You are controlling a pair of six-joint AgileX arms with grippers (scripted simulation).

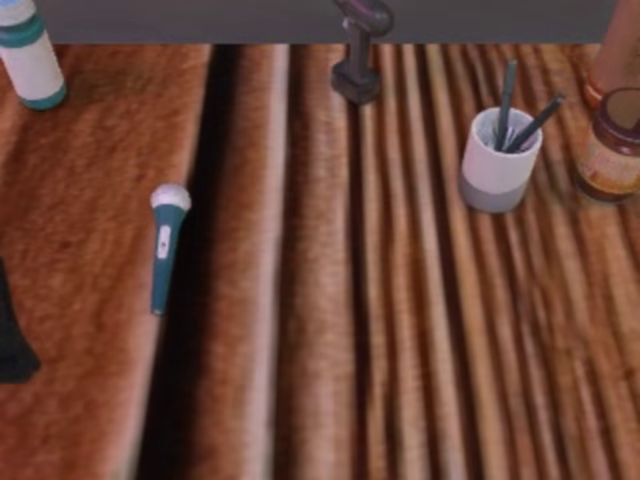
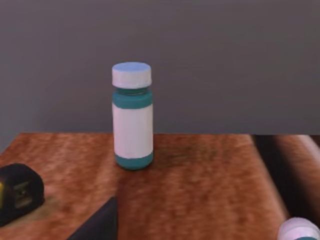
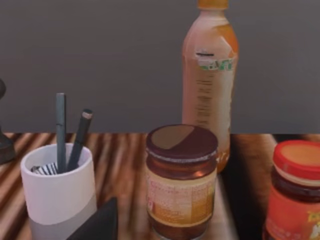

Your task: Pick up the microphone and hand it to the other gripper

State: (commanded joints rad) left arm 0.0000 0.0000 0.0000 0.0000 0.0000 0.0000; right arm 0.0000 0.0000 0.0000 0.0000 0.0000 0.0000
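Lying untouched at the left of the top view, the microphone point(image 1: 166, 243) is pointing its white head up-frame, so nothing is done: pickup and handover are both remaining. The left gripper point(image 1: 14, 345) is sitting at the left edge; I cannot tell its fingers' state, and the right gripper is showing only a dark tip. The striped brown table point(image 1: 350, 350) is meeting a grey wall

Open tabletop point(image 1: 330, 330) surrounds the microphone point(image 1: 165, 245) on every side. The white bottle point(image 1: 30, 55) stands well behind it, the pen cup point(image 1: 498, 160) and jars point(image 1: 610, 145) crowd my far right.
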